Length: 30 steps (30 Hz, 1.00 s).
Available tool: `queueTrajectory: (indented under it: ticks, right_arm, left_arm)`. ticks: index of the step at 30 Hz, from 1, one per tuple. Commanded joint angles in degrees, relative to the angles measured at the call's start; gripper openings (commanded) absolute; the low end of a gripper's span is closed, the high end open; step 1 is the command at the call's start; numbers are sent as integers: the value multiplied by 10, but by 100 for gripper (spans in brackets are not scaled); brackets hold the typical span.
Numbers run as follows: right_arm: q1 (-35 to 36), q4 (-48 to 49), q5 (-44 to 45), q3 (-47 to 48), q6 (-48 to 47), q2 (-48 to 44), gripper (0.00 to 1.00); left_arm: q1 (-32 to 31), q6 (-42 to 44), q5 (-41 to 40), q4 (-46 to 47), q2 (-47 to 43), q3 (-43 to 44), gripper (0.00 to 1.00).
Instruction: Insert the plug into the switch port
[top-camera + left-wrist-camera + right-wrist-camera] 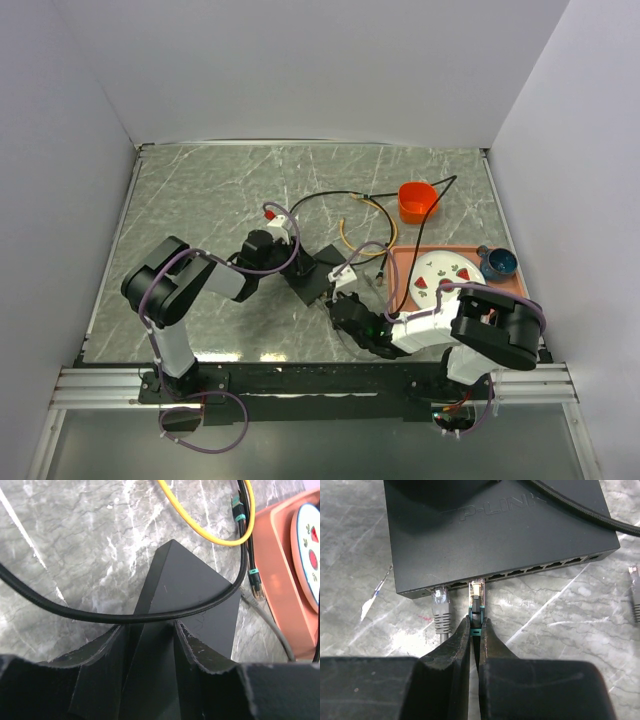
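Matte black plastic, flat and rectangular: the switch (495,530) lies near the middle of the grey marbled surface (355,535), its row of small sockets turned toward my right tool (475,630). That tool is pinched narrow on the black boot of the clear-tipped plug (477,591), just behind its teal band. The plug points straight at the second socket from the left. Its gold-contact nose is at the mouth and looks partly entered, though I cannot tell if the latch has caught. In the first socket, just beside it, sits a grey plug (440,605).

I judge this to be the insertion itself, nearly finished. What it needs next is a short, straight push along the socket's axis with the plug held level. It must not drift sideways into the grey neighbour.

My left tool (150,630) is on the opposite end of the switch, fingers closed against it on either side. That should brace the box so it does not slide back under the push.

A black braided cable (100,615) lies across the top of the switch. Beyond it are a yellow cable (200,527), a loose plug on grey lead (634,587) and a salmon plastic tray (280,565), all apart from the socket I am working on.
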Motion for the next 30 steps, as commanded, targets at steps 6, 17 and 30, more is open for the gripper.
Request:
queueTrajectory:
  ticks: [6, 17, 30]
  right_arm:
    - [-21, 63, 0, 47, -54, -28, 0]
    - [-76, 94, -113, 60, -106, -26, 0]
    - [-117, 156, -125, 96, -122, 8, 0]
  left_arm:
    - [-46, 24, 146, -95, 26, -22, 40]
    - [-99, 28, 152, -88, 44, -15, 41]
    - [-116, 10, 170, -68, 67, -30, 38]
